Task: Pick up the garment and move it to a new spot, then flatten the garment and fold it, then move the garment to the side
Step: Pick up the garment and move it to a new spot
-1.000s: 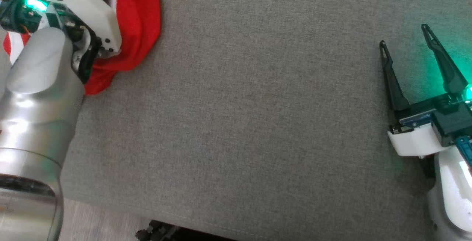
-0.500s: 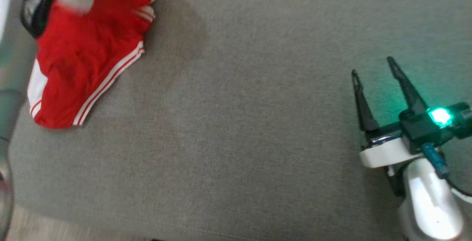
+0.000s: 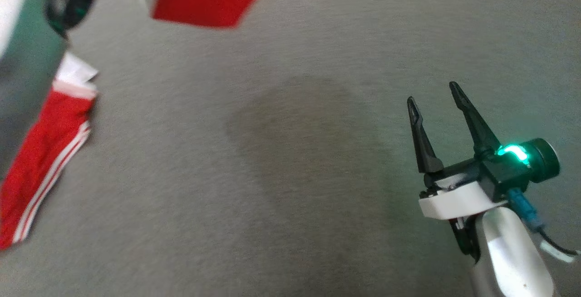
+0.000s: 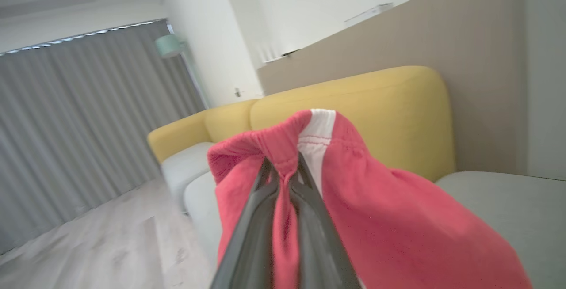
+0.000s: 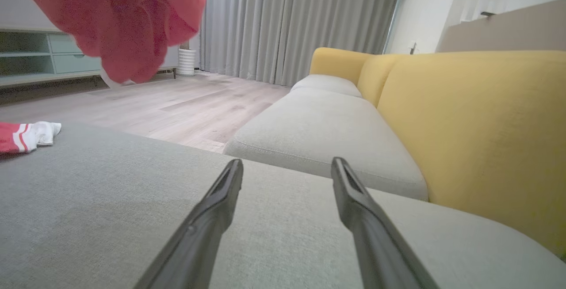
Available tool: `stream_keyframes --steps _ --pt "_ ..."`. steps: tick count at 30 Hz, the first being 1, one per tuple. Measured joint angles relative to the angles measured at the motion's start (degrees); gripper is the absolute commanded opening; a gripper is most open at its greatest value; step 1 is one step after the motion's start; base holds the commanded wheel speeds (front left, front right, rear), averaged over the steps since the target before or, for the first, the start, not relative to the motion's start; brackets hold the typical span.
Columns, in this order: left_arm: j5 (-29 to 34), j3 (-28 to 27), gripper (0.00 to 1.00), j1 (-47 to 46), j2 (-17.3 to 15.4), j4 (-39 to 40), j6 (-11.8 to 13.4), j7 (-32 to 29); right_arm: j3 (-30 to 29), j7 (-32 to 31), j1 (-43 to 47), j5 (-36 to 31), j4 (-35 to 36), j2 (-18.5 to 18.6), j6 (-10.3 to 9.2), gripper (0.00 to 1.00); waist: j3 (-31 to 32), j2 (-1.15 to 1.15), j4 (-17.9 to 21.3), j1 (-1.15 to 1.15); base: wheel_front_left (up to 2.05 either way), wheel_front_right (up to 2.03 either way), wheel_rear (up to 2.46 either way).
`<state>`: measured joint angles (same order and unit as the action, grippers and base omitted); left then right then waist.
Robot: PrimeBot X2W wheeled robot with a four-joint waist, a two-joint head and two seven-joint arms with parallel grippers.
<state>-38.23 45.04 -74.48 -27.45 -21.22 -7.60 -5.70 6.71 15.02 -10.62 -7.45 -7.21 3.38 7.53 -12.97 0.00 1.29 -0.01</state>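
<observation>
Garment [image 4: 398, 218] in transfer, red with white stripes, read from the left of the head view across to the right. At far left a striped end [image 3: 41, 151] hangs low toward the grey seat cushion [image 3: 295, 206]; in the right wrist view a red-and-white part lies on that cushion, and whether it joins the lifted bulk cannot be told, since the pale forearm hides the span between. The left gripper [image 4: 284, 165] has its jaws nearly together on a bunched, white-banded hem, so the hold is a narrow pinch on few layers. Likely faults: the hem slips out under the cloth's weight, or the low end drags on the cushion, twists the fabric and lands it crumpled, making flattening harder. At centre a soft shadow [image 3: 308, 129] marks the bare cushion under the raised cloth, a probable drop zone. At right the right gripper [image 3: 432, 93] rests just above the cushion, jaws wide and holding nothing; swinging cloth could drape over its fingers and snag. Wooden floor [image 5: 177, 103] lies beyond the cushion's edge, where a misjudged release would lose the piece.
</observation>
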Motion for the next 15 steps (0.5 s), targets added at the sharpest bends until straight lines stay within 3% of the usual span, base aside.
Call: stream_keyframes --steps 4,9,15 --pt "-0.07 3.67 0.0 1.74 0.87 2.77 0.0 -0.71 -0.49 -0.01 0.49 5.64 0.56 -0.15 0.0 1.0 0.5 0.0 5.99 0.0 0.0 0.0 0.0" --pt "2.87 9.09 0.0 5.69 2.12 3.01 0.0 2.65 -0.65 0.0 0.55 9.23 1.71 -0.18 0.0 1.0 -0.55 0.0 12.47 0.01 0.0 0.0 0.0" --pt "2.96 13.05 0.0 19.09 6.01 -5.12 1.35 10.8 -0.07 0.0 0.23 10.5 2.46 -0.19 0.0 1.0 -4.14 0.0 16.27 0.03 0.0 0.0 0.0"
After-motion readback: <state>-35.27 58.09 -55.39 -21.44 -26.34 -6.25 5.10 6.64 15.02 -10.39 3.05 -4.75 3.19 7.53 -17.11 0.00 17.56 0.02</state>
